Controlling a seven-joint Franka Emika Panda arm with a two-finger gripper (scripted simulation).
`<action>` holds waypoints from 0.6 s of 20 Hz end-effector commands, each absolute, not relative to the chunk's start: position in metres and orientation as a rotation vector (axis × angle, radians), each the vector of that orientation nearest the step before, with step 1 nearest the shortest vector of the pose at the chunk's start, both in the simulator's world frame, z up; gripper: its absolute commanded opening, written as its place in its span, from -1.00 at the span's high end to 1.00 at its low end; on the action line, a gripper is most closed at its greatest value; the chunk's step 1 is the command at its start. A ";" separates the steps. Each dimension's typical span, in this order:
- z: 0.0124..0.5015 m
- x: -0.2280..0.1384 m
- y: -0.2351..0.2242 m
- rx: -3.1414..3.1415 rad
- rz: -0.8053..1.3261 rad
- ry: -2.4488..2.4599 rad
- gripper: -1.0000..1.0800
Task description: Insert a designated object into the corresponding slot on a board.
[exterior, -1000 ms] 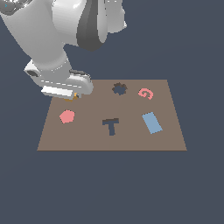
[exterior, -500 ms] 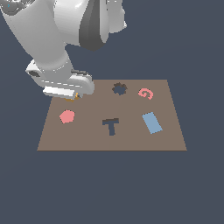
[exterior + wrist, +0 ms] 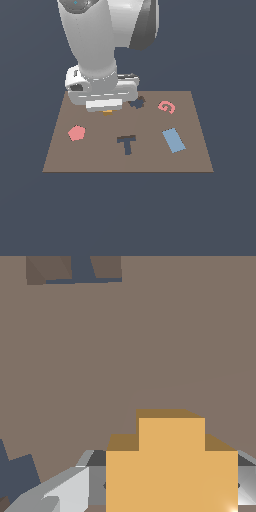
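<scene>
a brown board (image 3: 90, 155) is seen lying flat across the middle of the exterior view, on a dark blue ground. going left to right across it: a pink pentagon (image 3: 76, 132) is found at centre left; a large white gripper (image 3: 107, 111) hangs over the board's upper middle; a dark t-shaped hole (image 3: 127, 144) is set at the centre; a blue rectangle (image 3: 173, 140) lies right of centre, with a pink letter g (image 3: 166, 106) above it.

only a sliver of the orange piece (image 3: 107, 112) is shown under the gripper body in the exterior view. in the wrist view the orange piece (image 3: 171, 463) fills the lower middle of the frame, with grey fingers (image 3: 60, 491) pressed against its sides, so the jaws are judged to be closed on it and the piece held just above the board.

the cog-like slot (image 3: 137, 103) is partly hidden, just right of the gripper in the exterior view.

the step in hand is judged to be carrying the piece to the slot. it would best be done by a short level shift toward the exterior view's right, the bumps being lined up with the scallops before any lowering, and the grip kept until the piece is seated.
</scene>
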State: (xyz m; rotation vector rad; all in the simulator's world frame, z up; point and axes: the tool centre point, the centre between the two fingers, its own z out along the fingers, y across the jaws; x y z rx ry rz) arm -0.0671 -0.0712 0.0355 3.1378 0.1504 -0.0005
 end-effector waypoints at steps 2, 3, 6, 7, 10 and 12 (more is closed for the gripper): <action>0.038 -0.077 -0.024 3.119 0.000 0.371 1.00; 0.039 -0.080 -0.013 3.113 0.000 0.424 1.00; 0.040 -0.090 0.011 3.094 0.000 0.545 1.00; 0.040 -0.093 0.018 3.088 0.000 0.575 1.00; 0.041 -0.099 0.030 3.076 -0.001 0.638 1.00; 0.041 -0.101 0.034 3.072 -0.001 0.656 1.00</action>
